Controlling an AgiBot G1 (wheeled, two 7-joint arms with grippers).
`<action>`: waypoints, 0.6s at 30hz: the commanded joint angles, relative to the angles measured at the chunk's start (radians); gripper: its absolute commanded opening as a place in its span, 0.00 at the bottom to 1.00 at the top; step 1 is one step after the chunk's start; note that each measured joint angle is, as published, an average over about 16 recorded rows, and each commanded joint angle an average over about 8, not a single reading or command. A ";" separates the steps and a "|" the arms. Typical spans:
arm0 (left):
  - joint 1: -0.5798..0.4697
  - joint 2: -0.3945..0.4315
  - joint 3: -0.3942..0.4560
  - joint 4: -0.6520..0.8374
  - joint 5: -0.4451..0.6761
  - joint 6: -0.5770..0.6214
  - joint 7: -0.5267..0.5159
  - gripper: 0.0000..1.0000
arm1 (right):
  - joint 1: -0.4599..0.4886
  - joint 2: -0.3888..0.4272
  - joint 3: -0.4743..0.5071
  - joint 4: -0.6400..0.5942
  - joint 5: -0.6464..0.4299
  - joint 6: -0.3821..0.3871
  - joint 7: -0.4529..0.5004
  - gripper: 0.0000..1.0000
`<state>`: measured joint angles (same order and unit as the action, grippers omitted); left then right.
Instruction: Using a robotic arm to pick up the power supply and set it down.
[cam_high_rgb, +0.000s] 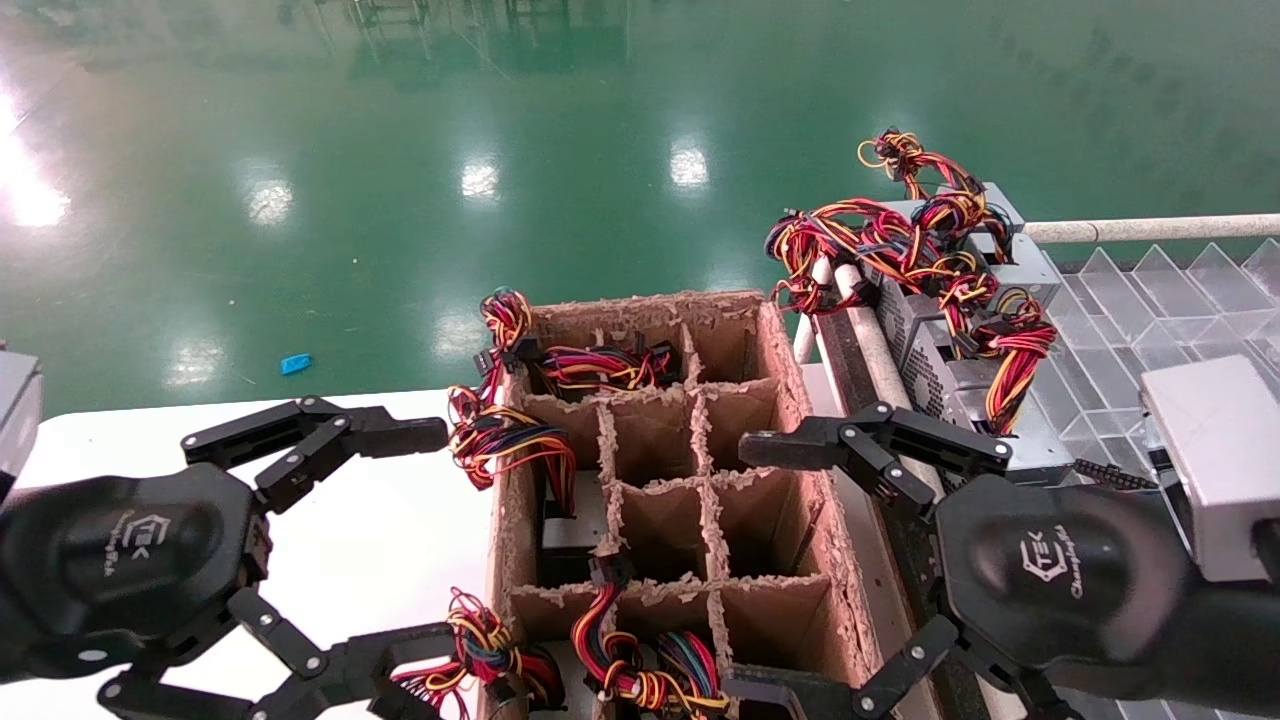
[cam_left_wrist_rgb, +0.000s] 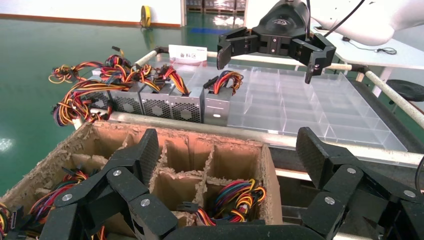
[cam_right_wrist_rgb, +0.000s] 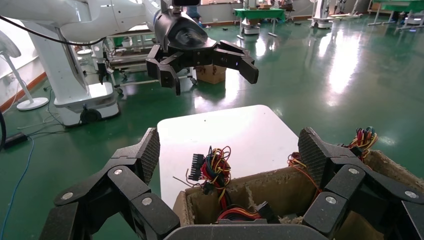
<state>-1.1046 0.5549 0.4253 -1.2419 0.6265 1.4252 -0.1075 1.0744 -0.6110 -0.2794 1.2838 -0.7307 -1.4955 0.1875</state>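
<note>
Over the box: both grippers hover at the divided cardboard box (cam_high_rgb: 690, 470), holding nothing
Right gripper (cam_high_rgb: 770, 570): fingers spread wide above the box's right wall
Left gripper (cam_high_rgb: 420, 545): fingers spread wide at the box's left side, over the white table (cam_high_rgb: 380, 540)
Power supply (cam_left_wrist_rgb: 218, 106): end of a row of like units on the clear tray (cam_left_wrist_rgb: 310, 110), beside the box
Box cells: some hold wire bundles (cam_high_rgb: 640, 670)

Cardboard crate (cam_high_rgb: 770, 345) partly hides its power supplies' bodies (mostly wires show)
</note>
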 joint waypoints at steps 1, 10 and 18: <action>0.000 0.000 0.000 0.000 0.000 0.000 0.000 1.00 | 0.000 0.000 0.000 0.000 0.000 0.000 0.000 1.00; 0.000 0.000 0.000 0.000 0.000 0.000 0.000 1.00 | 0.001 0.000 -0.001 -0.001 -0.001 0.001 -0.001 1.00; 0.000 0.000 0.000 0.000 0.000 0.000 0.000 1.00 | 0.001 0.000 -0.001 -0.001 -0.002 0.001 -0.001 1.00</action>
<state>-1.1046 0.5549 0.4253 -1.2419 0.6265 1.4252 -0.1075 1.0757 -0.6115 -0.2801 1.2827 -0.7322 -1.4946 0.1865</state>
